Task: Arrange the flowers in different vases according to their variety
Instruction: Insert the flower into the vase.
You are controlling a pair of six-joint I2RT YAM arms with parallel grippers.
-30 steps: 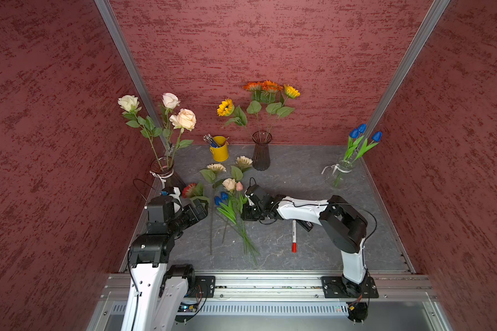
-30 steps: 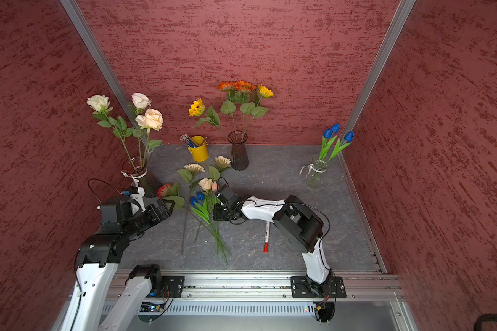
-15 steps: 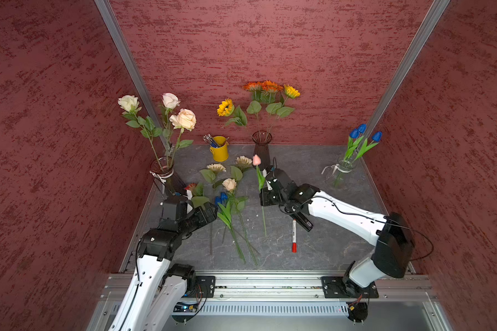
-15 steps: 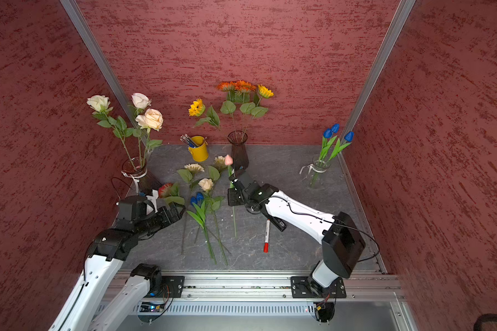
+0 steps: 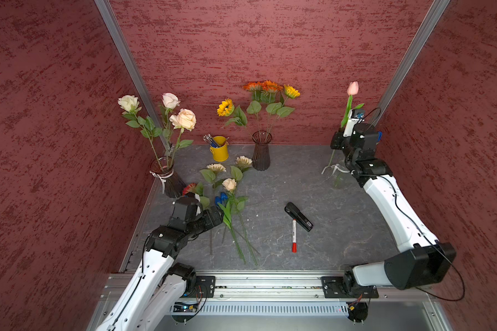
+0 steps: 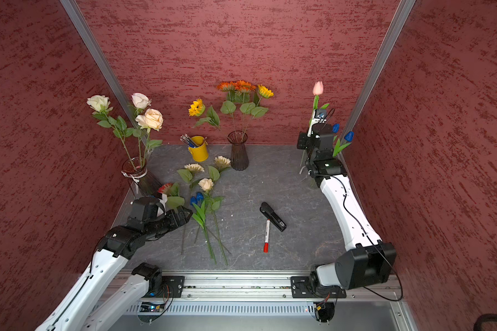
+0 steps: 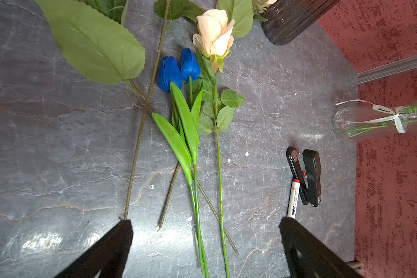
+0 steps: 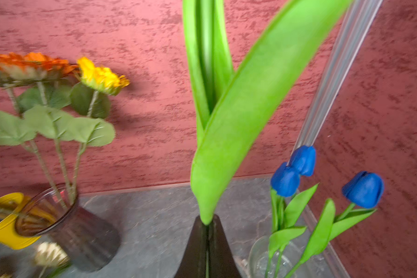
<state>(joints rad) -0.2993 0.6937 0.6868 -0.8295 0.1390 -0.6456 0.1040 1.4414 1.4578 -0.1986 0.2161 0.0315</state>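
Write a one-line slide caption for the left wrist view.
Open left jaws face two blue tulips and a peach rose lying on the grey table, near a stapler and marker.

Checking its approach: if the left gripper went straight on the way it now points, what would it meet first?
The left gripper, open, would likely first meet the stems of the blue tulips lying ahead, with the peach rose stem just beside; it is still well above the table.
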